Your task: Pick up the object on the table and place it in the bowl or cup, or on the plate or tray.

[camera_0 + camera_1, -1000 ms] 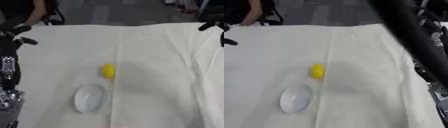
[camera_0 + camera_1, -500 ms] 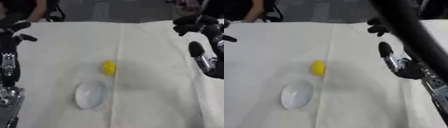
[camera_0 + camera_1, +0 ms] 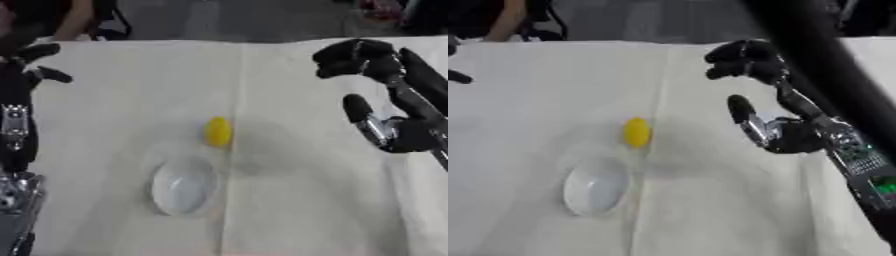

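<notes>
A small yellow oval object (image 3: 218, 131) lies on the white tablecloth near the middle. Just below and left of it sits a white bowl (image 3: 183, 186), apart from the object by a narrow gap. My right hand (image 3: 785, 134) hovers above the cloth to the right of the yellow object, palm toward it, thumb low and fingers (image 3: 741, 57) curled at the top, holding nothing. My left hand (image 3: 35, 62) is raised at the far left edge with its fingers spread, away from both things.
The white tablecloth (image 3: 289, 210) has a crease running down its middle past the yellow object. My left arm (image 3: 15, 150) runs down the left edge. A person's arm shows beyond the table's far edge at the upper left.
My right hand has moved in from the upper right, down and leftward, toward the yellow object. The object and bowl have not moved. The left hand has stayed at the left edge.
</notes>
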Controlling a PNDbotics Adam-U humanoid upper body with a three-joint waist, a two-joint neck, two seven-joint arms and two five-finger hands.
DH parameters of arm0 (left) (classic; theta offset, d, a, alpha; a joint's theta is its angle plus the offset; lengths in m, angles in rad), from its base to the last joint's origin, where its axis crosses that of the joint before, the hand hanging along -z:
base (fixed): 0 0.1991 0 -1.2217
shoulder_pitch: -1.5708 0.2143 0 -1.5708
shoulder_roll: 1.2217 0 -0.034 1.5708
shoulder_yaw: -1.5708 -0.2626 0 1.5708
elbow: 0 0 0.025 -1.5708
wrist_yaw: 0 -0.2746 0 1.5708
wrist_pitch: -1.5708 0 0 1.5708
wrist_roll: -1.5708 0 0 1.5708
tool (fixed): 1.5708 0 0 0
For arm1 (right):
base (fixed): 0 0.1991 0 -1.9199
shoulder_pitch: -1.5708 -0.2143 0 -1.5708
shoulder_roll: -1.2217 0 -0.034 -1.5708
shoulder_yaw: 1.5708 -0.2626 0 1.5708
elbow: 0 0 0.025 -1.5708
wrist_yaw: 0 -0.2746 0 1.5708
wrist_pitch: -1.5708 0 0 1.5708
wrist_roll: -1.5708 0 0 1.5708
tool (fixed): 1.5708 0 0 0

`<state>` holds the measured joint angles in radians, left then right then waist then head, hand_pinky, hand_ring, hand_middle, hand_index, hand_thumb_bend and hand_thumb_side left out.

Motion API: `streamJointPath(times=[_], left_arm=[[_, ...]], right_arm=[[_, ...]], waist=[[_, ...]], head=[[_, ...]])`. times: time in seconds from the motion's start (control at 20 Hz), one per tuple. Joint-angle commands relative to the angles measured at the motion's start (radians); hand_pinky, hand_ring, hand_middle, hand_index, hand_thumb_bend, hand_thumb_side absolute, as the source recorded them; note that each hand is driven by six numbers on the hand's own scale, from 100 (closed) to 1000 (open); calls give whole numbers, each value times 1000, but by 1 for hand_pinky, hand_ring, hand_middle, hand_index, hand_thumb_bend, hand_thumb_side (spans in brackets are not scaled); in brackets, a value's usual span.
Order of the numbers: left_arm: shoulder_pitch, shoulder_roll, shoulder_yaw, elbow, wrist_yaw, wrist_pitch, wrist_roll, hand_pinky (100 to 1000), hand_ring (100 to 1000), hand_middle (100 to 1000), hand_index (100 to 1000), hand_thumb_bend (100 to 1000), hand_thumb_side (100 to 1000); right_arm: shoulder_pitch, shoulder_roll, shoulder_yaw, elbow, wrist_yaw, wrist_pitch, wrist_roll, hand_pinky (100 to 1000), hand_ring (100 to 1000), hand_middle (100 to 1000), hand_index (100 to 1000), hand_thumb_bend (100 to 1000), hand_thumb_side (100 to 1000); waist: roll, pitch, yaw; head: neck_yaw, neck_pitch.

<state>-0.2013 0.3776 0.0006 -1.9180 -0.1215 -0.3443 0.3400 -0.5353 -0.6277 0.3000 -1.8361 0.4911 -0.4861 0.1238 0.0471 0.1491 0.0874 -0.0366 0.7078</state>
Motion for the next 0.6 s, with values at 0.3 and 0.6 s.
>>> streamJointPath(times=[0.3,0.6], left_arm=[[-10,17,-6,-6,3,0,-16,486,742,788,822,274,870],[-11,14,-10,-4,4,1,-29,483,740,787,819,272,873]], right_arm=[[-91,22,42,107,134,-3,118,653,778,854,868,100,882],[-140,78,66,176,211,-14,166,702,817,891,907,100,871]], waist=[[-7,-11,10],[-10,-8,17]], head=[[-17,5],[-20,8]])
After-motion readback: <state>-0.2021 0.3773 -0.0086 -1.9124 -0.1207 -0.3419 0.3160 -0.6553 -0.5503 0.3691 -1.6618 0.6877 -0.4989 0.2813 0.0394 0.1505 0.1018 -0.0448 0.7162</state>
